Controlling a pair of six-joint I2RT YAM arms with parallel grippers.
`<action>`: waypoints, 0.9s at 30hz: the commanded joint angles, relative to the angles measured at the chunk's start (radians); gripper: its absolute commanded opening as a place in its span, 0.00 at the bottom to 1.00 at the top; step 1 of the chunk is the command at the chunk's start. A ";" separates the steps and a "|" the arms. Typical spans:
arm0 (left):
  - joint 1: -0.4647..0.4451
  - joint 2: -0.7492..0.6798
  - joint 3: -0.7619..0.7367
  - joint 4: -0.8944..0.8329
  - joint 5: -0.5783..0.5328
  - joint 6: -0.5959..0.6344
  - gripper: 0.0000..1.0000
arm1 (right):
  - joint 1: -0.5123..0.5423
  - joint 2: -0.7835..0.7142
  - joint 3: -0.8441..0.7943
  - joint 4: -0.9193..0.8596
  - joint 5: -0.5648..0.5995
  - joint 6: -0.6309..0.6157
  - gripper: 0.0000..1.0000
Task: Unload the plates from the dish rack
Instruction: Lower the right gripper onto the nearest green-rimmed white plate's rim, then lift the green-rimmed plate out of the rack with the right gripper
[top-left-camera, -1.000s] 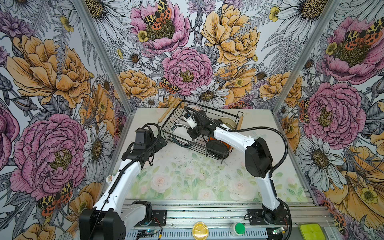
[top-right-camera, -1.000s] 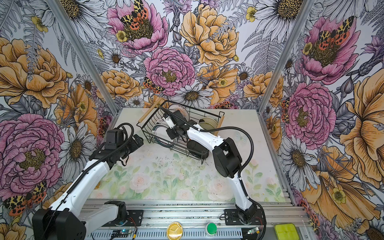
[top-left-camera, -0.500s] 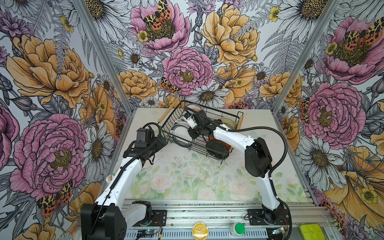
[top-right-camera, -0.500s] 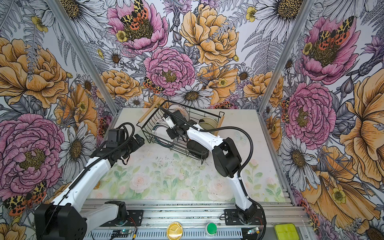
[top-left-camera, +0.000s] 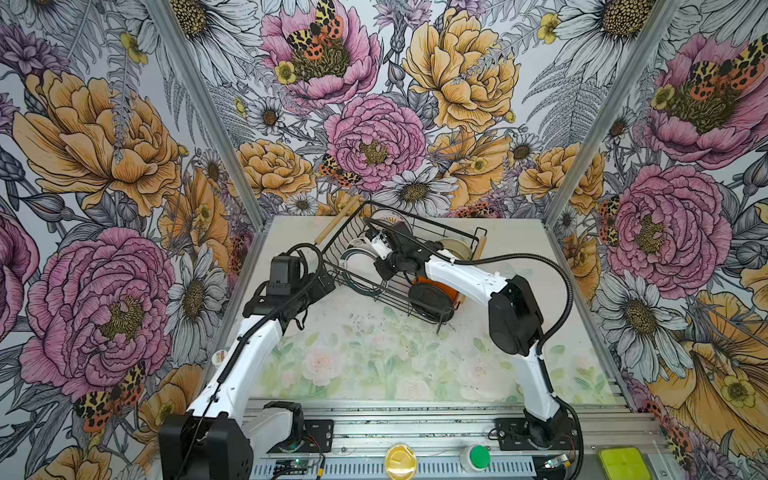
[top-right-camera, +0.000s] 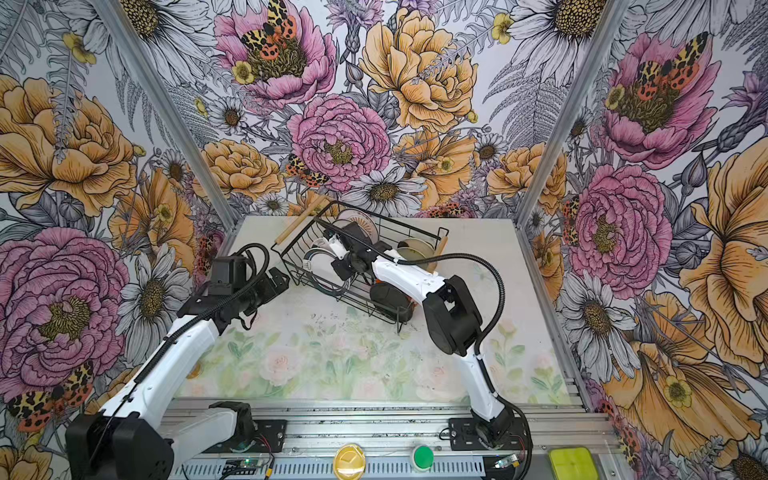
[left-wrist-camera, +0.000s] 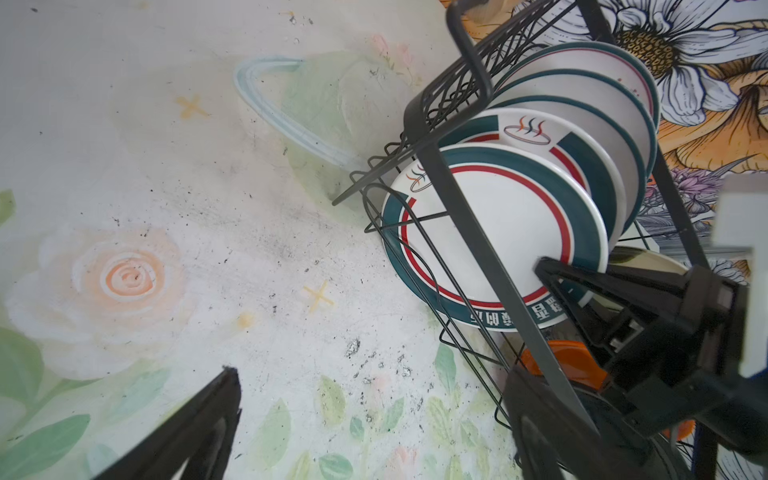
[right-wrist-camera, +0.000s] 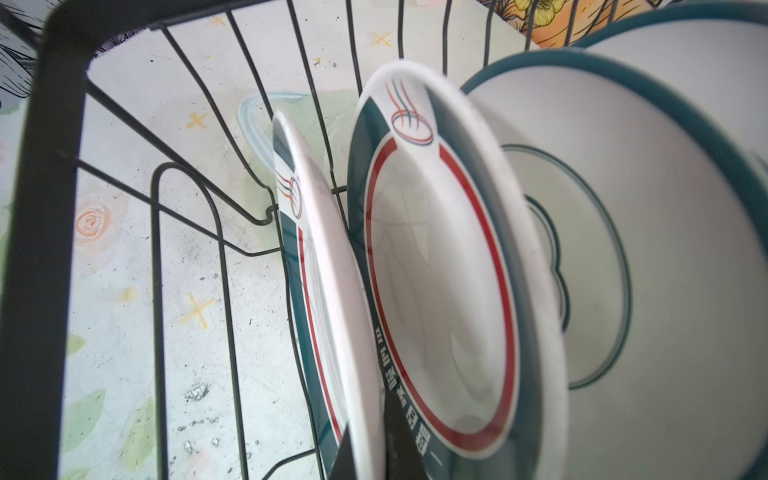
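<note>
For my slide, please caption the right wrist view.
Right gripper shut on the end plate, standing in the dish rack.

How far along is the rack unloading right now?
Done: nothing, no plate shows on the table. In hand: the right gripper is shut on the rim of the end plate, not yet lifted from the dish rack. The left gripper is open beside the rack. Left: all plates, including the orange plate and black plate.

bright even light, wrist views soft toward the edges
</note>
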 joint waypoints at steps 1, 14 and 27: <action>0.006 0.018 0.022 -0.020 0.044 0.015 0.99 | 0.009 -0.083 -0.023 -0.003 0.042 0.014 0.00; 0.001 0.031 0.035 -0.049 0.040 0.005 0.99 | 0.013 -0.169 -0.055 -0.001 0.151 -0.022 0.00; -0.001 -0.018 0.034 -0.055 0.051 0.001 0.99 | 0.027 -0.295 -0.054 0.000 0.245 -0.055 0.00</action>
